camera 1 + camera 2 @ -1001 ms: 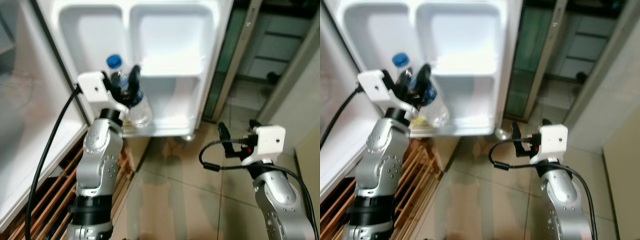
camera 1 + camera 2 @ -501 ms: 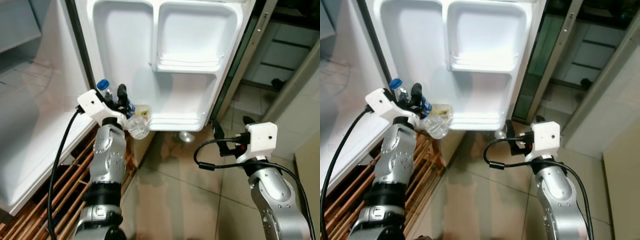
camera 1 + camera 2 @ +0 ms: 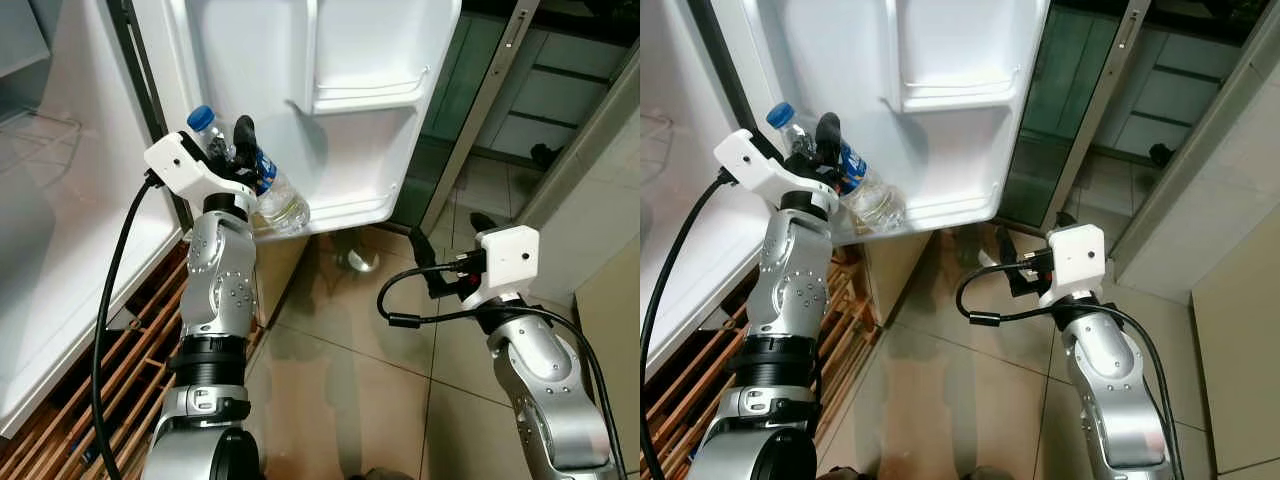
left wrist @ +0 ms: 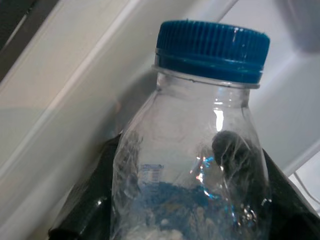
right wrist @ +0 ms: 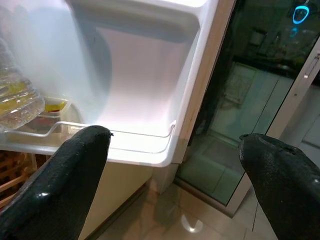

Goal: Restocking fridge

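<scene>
A clear plastic water bottle point(image 3: 270, 195) with a blue cap point(image 3: 201, 117) and a blue label is held tilted by my left gripper point(image 3: 232, 152), which is shut on it. The bottle's base hangs over the bottom shelf point(image 3: 350, 210) of the open white fridge door point(image 3: 350, 60). In the left wrist view the bottle point(image 4: 200, 160) sits between my black fingers point(image 4: 85, 210). My right gripper point(image 3: 420, 262) hangs low to the right, open, with nothing between its fingers point(image 5: 75, 170), facing the door's lower shelf point(image 5: 130, 145).
The fridge body point(image 3: 70, 200) stands at the left, above a wooden slatted rack point(image 3: 90, 400) on the floor. A small yellow item point(image 5: 55, 106) lies in the door's bottom shelf. A dark glass door point(image 3: 470, 90) and a tiled floor point(image 3: 350, 380) lie to the right.
The camera has shifted, so the door now sits higher and more to the left. My left gripper has lowered the bottle closer to the door's bottom shelf. The right arm stays low.
</scene>
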Controlling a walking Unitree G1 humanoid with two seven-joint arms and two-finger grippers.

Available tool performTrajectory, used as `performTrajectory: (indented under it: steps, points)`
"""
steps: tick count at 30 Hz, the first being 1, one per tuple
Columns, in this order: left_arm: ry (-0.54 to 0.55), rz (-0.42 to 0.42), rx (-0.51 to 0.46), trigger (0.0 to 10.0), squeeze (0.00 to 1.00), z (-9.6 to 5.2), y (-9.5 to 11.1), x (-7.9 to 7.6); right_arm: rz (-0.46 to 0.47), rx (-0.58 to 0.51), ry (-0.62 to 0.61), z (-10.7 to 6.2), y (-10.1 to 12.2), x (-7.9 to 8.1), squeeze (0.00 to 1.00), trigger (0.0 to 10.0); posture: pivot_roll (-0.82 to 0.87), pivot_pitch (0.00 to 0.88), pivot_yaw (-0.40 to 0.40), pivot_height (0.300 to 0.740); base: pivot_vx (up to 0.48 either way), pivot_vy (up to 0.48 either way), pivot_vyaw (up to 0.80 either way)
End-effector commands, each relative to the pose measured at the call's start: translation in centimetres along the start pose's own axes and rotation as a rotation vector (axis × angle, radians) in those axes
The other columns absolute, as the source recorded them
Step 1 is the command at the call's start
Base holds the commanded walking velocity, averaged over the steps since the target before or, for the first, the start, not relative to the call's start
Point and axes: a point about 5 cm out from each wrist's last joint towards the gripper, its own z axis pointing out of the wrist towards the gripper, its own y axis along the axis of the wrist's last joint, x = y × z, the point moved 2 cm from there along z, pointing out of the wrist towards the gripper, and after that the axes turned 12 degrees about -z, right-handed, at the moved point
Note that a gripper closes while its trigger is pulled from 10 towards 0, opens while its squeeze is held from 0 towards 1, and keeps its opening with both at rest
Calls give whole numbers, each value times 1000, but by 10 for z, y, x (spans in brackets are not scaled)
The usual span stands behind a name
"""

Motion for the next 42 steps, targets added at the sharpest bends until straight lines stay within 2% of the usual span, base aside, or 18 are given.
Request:
performTrajectory:
  steps: [1, 4, 5, 7, 9, 12, 14, 16, 18, 21, 24, 25, 26, 29, 31, 35, 36, 42]
  points:
    - [-18, 14, -60, 10000, 0, 0, 13, -6, -1, -9, 8, 3, 1, 1, 90, 10000, -123, 0, -48, 740, 0, 0, 0]
    - [-21, 11, -57, 10000, 0, 0, 12, -8, 2, -7, 10, 6, -1, 1, 90, 10000, -114, 0, -48, 740, 0, 0, 0]
    - [-58, 20, -67, 10000, 0, 2, 15, -19, 5, -8, 12, 8, -1, 3, 86, 10000, -111, 0, -47, 740, 0, 0, 0]
    - [-107, 34, -84, 10000, 0, 3, 21, -29, 8, -11, 15, 9, -1, 5, 90, 10000, -106, 0, -44, 740, 0, 0, 0]
    - [-127, 34, -91, 10000, 0, 3, 23, -33, 10, -10, 15, 9, -1, 5, 90, 10000, -105, 0, -44, 740, 0, 0, 0]
    - [-195, -9, -100, 10000, 0, 0, 30, -51, 14, -7, 15, 10, -4, 6, 90, 10000, -101, 0, -36, 740, 0, 0, 0]
    - [-200, -47, -104, 10000, 0, -2, 31, -58, 18, -6, 15, 10, -5, 7, 90, 10000, -100, 0, -32, 740, 0, 0, 0]
    - [-184, -60, -105, 10000, 0, -2, 30, -58, 19, -6, 15, 10, -5, 8, 94, 10000, -100, 0, -32, 740, 0, 0, 0]
    - [-118, -88, -81, 10000, 0, 0, 18, -52, 27, -7, 18, 11, -6, 11, 90, 10000, -99, 0, -37, 740, 0, 0, 0]
    - [-63, -84, -21, 10000, 0, 2, -8, -47, 31, -8, 34, 11, -6, 15, 90, 10000, -106, 0, -42, 740, 0, 0, 0]
    - [-46, -93, 8, 10000, 0, 3, -16, -45, 28, -11, 40, 11, -5, 16, 90, 10000, -109, 0, -41, 740, 0, 0, 0]
    - [-1, -139, 73, 10000, 0, 4, -31, -37, 26, -9, 40, 10, -7, 14, 90, 10000, -110, 0, -43, 740, 0, 0, 0]
    - [25, -158, 100, 10000, 0, 5, -37, -32, 26, -8, 39, 10, -7, 14, 90, 10000, -115, 0, -42, 740, 0, 0, 0]
    - [80, -213, 146, 10000, 0, 5, -48, -26, 27, -10, 38, 10, -7, 15, 90, 10000, -126, 0, -37, 740, 0, 0, 0]
    - [85, -255, 154, 10000, 0, 7, -50, -28, 28, -12, 37, 10, -6, 16, 90, 10000, -131, 0, -34, 740, 0, 0, 0]
    - [34, -283, 128, 10000, 0, 13, -41, -39, 31, -14, 34, 9, -5, 17, 90, 10000, -139, 0, -29, 740, 0, 0, 0]
    - [-34, -255, 78, 10000, 0, 16, -28, -51, 35, -13, 29, 8, -5, 17, 90, 10000, -140, 0, -27, 740, 0, 0, 0]
    - [-221, -177, -15, 10000, 0, 14, 0, -83, 40, -9, 25, 6, -5, 18, 90, 10000, -136, 0, -23, 740, 0, 0, 0]
